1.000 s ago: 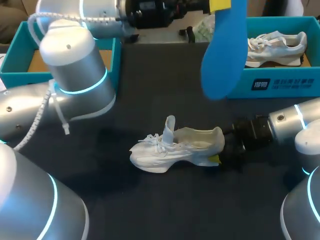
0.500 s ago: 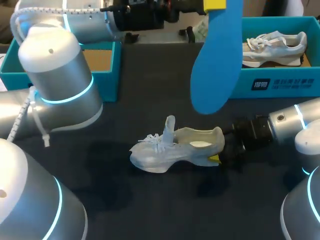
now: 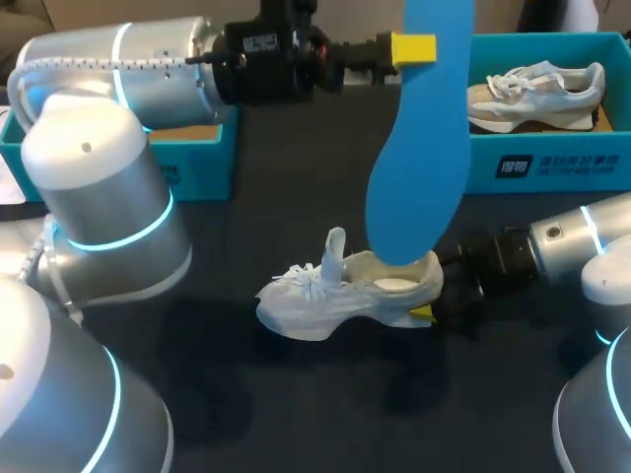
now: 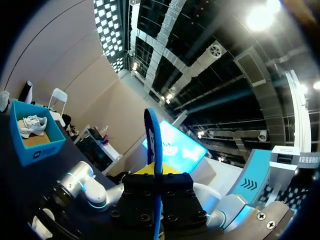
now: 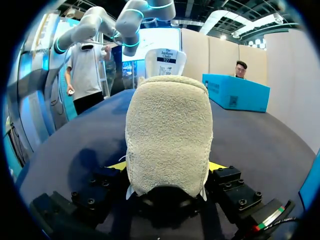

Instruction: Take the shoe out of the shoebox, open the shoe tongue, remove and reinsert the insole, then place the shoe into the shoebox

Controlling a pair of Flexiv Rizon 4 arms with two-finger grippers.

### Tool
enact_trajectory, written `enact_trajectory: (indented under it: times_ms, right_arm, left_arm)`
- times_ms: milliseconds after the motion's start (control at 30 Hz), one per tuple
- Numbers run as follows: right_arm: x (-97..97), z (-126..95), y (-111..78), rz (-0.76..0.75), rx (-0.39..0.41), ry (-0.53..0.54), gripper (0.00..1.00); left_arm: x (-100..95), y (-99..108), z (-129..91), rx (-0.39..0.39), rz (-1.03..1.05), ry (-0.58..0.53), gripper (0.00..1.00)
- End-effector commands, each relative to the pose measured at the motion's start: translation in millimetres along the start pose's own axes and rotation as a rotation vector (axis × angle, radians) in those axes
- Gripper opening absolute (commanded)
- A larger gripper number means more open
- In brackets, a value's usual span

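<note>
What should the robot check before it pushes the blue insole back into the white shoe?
1. The left gripper has a firm hold on the blue insole: ok, it is shut on the top end.
2. The right gripper steadies the white shoe: ok, it is shut on the heel.
3. The tongue is pulled up out of the way: ok, it stands upright.
4. The shoe sits upright on the table: ok.
5. The insole's lower end is lined up with the shoe's opening: cannot tell. In the head view it hangs by the heel, but how far it is in front or behind is not clear.
</note>
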State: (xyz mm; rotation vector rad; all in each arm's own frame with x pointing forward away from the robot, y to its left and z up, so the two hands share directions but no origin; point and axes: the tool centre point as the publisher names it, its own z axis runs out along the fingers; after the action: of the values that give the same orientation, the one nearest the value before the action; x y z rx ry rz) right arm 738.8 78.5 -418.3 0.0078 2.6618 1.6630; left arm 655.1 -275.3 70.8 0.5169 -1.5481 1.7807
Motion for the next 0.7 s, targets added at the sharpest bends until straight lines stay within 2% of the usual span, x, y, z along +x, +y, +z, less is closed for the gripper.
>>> enact_trajectory:
  times_ms: [33,300,700]
  right_arm:
    - [0.9,2.3,-0.9,0.001,0.004,0.0,0.0]
    - [0.9,2.3,-0.9,0.001,0.004,0.0,0.0]
    - [0.9,2.3,-0.9,0.001,0.004,0.0,0.0]
  left_arm:
    - [4.9,10.6,-4.6,0.023,-0.013,0.002,0.0]
    - [8.4,21.2,-5.1,0.043,-0.07,0.014,0.0]
    - [10.3,24.4,-5.6,0.059,-0.083,0.013,0.0]
